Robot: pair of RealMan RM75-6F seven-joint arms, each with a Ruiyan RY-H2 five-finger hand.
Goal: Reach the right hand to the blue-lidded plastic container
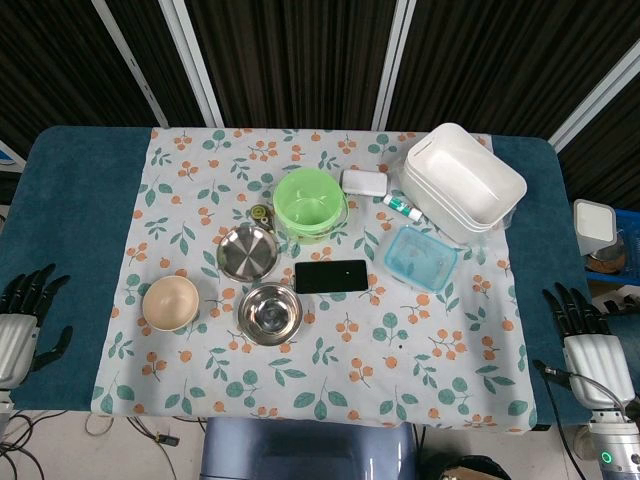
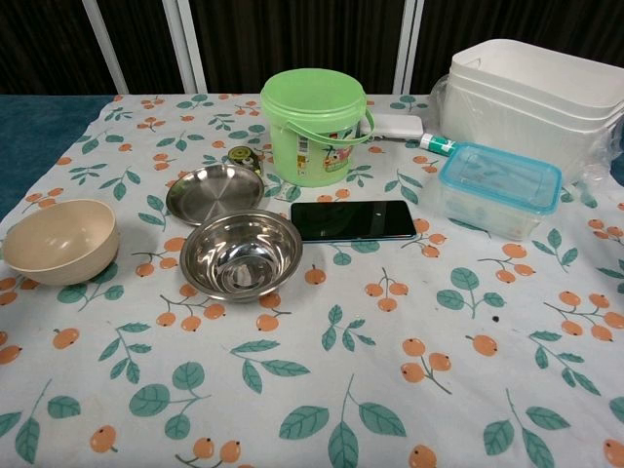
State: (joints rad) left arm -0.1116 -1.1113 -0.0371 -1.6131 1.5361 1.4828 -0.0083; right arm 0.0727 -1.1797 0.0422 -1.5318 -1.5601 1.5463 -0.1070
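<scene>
The blue-lidded plastic container (image 1: 420, 257) (image 2: 498, 188) sits on the floral cloth, right of centre, just in front of the stacked white tubs. My right hand (image 1: 583, 332) hangs off the table's right front corner, fingers spread and holding nothing, well short of the container. At the left front edge my left hand (image 1: 22, 312) rests with fingers apart, also empty. Neither hand shows in the chest view.
Stacked white tubs (image 1: 463, 181) stand behind the container. A green bucket (image 1: 310, 203), black phone (image 1: 331, 276), steel bowl (image 1: 270, 312), steel plate (image 1: 248, 250), beige bowl (image 1: 170, 301), white case (image 1: 364, 182) and small tube (image 1: 403, 207) lie on the cloth.
</scene>
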